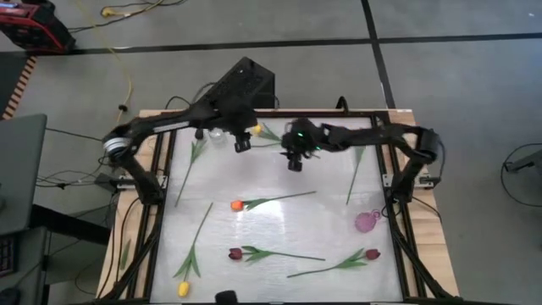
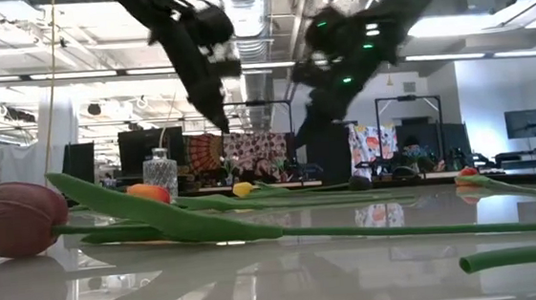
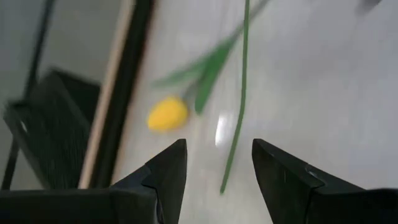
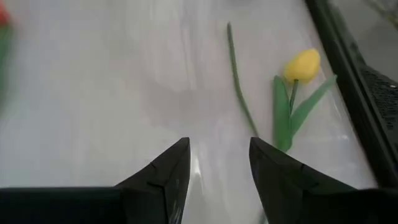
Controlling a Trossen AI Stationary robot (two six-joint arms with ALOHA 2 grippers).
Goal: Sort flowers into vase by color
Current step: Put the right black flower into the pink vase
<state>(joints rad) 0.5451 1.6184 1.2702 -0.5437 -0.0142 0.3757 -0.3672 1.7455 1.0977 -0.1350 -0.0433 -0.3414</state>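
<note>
The white worktop [image 1: 279, 233] is seen from above with the flowers scattered flat across it: a yellow tulip [image 1: 256, 130] at the far edge near both arms, an orange tulip [image 1: 236, 205] near the middle, two maroon tulips [image 1: 235, 252] toward the near edge, and a second yellow one [image 1: 183, 289] at the near left corner. A pink vase [image 1: 366, 222] stands at the right side and a clear glass vase [image 2: 159, 169] toward the far left.

The left claw [image 3: 214, 163] is held above the far yellow tulip with its fingers apart and nothing between them; the right claw [image 4: 219, 163] hangs just beside it, likewise spread and empty.

The tulips are judged to be very light, with thin stems that would flex and roll (plastic, probably slippery on this glossy surface). A pinch across the stem, somewhat below the head and clear of the leaves, is judged the safest hold, since the head could be crushed.

No brand, label or legible writing can be made out.
</note>
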